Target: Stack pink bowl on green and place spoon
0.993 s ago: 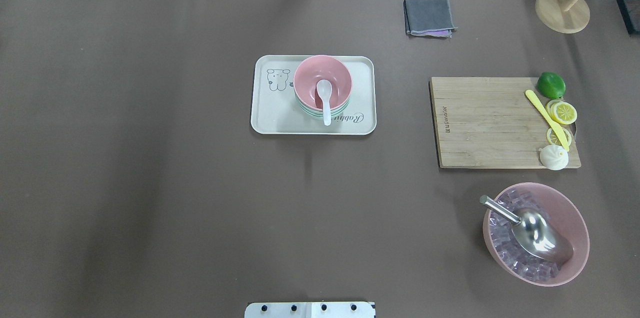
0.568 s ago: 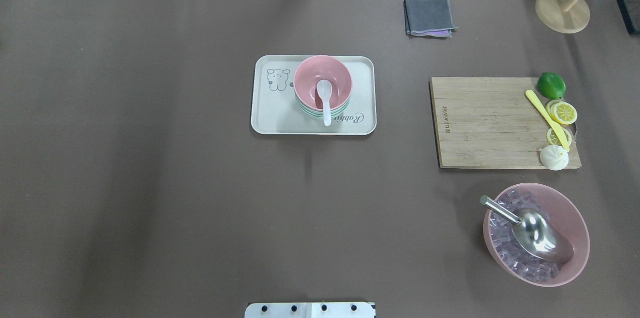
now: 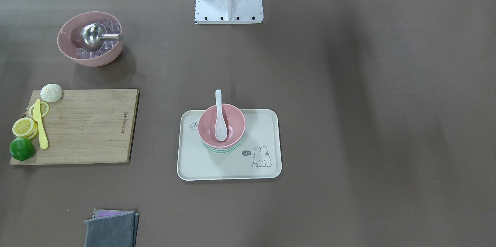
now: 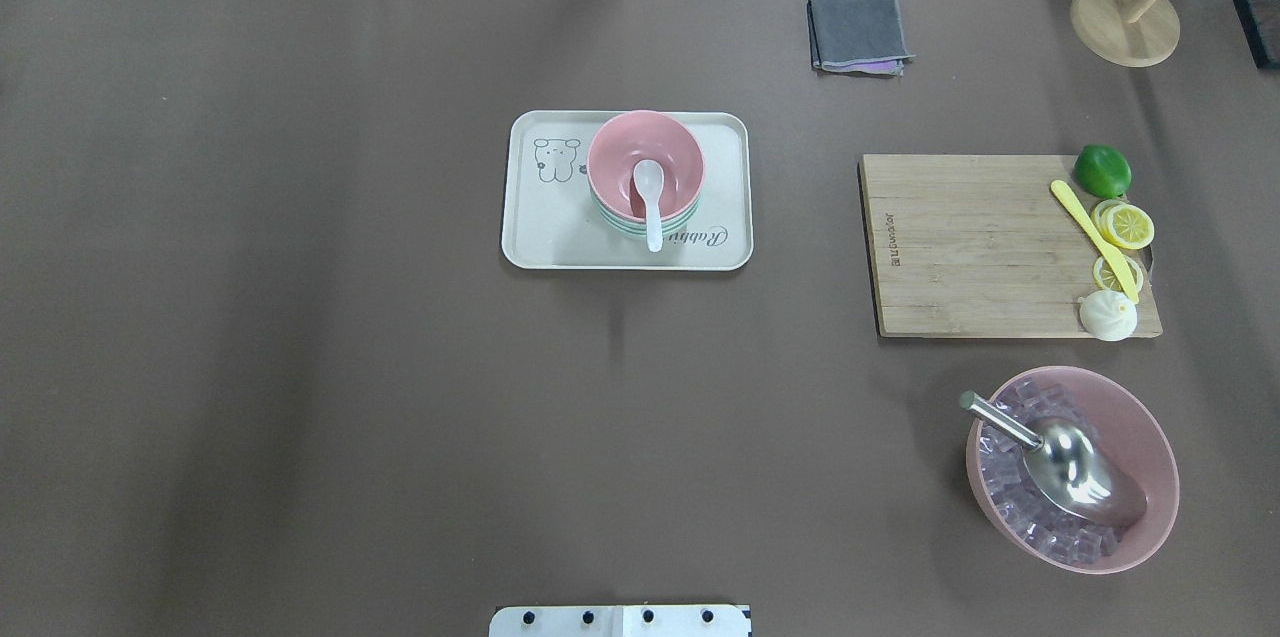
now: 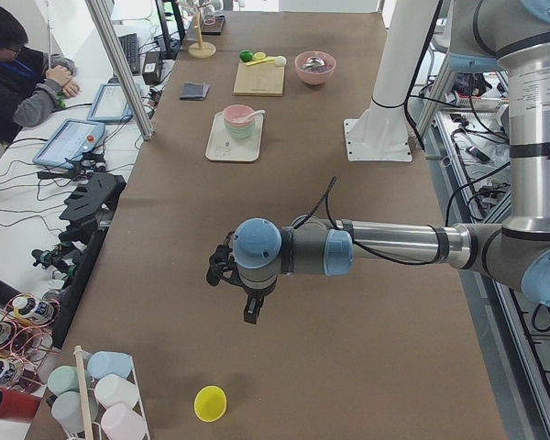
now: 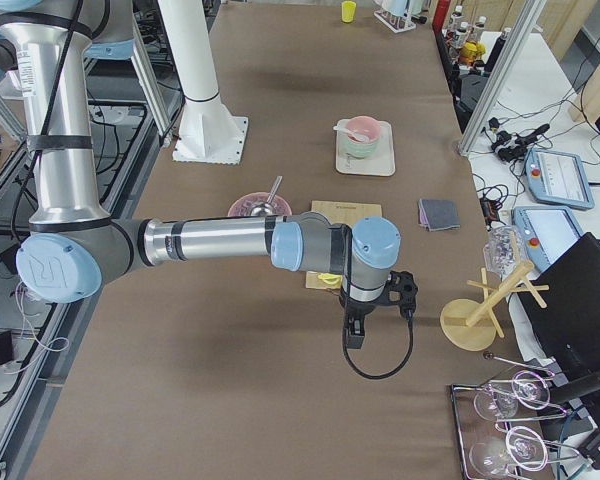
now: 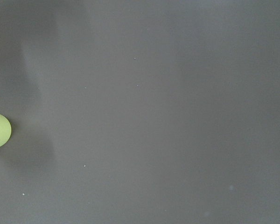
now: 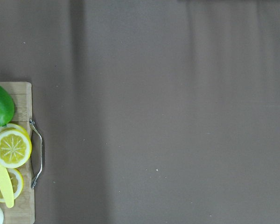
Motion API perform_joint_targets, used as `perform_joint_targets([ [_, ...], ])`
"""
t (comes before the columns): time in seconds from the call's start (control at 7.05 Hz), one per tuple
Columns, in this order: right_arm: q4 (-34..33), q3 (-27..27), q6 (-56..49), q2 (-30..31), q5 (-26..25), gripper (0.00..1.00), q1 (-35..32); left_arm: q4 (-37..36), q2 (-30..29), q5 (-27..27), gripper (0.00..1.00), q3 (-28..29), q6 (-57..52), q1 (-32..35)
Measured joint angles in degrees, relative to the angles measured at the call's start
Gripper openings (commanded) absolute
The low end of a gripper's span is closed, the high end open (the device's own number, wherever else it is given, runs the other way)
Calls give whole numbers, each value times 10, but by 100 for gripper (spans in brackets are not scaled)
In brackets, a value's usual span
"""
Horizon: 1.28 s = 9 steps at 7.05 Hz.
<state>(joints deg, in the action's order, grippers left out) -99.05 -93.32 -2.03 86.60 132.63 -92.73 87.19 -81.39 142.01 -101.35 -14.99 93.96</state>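
The pink bowl [image 4: 672,157] sits nested on the green bowl [image 4: 640,227], on the right part of a cream tray [image 4: 545,227] at mid-table. The white spoon [image 4: 650,202] lies in the pink bowl, its handle over the rim toward the robot. The same stack shows in the front-facing view: pink bowl [image 3: 234,121], green bowl [image 3: 219,149], spoon [image 3: 219,117]. My left gripper [image 5: 249,312] hangs over bare table far from the tray. My right gripper [image 6: 352,335] hangs beyond the cutting board. Both show only in side views, so I cannot tell whether they are open or shut.
A wooden cutting board [image 4: 970,242] carries a lime [image 4: 1102,170], lemon slices [image 4: 1125,225], a yellow knife [image 4: 1090,237] and a bun [image 4: 1107,315]. A large pink bowl [image 4: 1150,437] holds ice cubes and a metal scoop [image 4: 1060,457]. There is a grey cloth [image 4: 858,34], a wooden stand [image 4: 1125,22], and a yellow cup [image 5: 210,403].
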Motion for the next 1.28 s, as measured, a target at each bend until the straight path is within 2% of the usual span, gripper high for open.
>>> perform_joint_targets([
  [1.28,9,-2,-2,8,7,100,0,0,-1,-3,98,1,-2,0],
])
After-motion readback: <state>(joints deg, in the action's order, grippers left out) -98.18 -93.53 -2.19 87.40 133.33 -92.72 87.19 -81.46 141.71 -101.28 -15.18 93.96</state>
